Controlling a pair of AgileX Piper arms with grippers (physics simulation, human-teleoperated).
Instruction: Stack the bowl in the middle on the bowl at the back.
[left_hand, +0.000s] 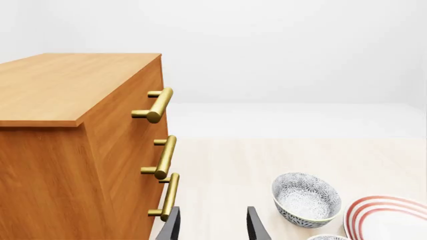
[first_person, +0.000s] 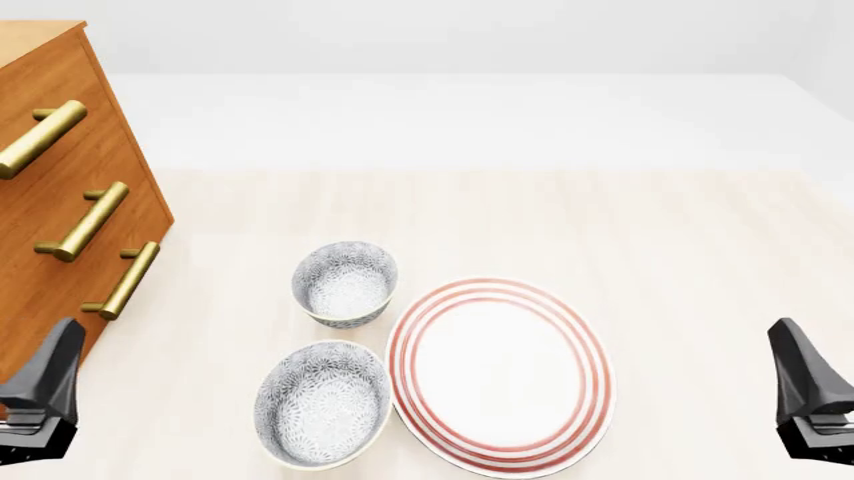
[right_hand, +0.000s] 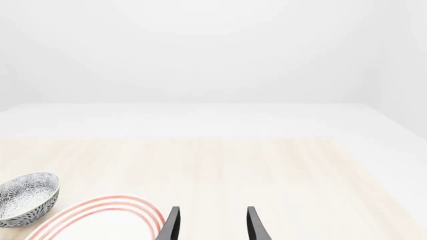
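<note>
Two look-alike grey speckled bowls stand left of centre on the table. The bowl at the back (first_person: 344, 283) is the farther one, also seen in the left wrist view (left_hand: 307, 199) and the right wrist view (right_hand: 27, 199). The bowl in the middle (first_person: 322, 403) sits nearer, just in front of it; only its rim (left_hand: 328, 237) shows in the left wrist view. My left gripper (first_person: 47, 385) (left_hand: 213, 225) hangs open at the near left, well clear of both bowls. My right gripper (first_person: 805, 385) (right_hand: 212, 225) is open at the near right, holding nothing.
A large white plate with red rings (first_person: 501, 375) lies right of the bowls, touching or nearly touching the nearer one. A wooden drawer cabinet (first_person: 54, 220) with brass handles (left_hand: 160, 105) stands at the left, close to my left gripper.
</note>
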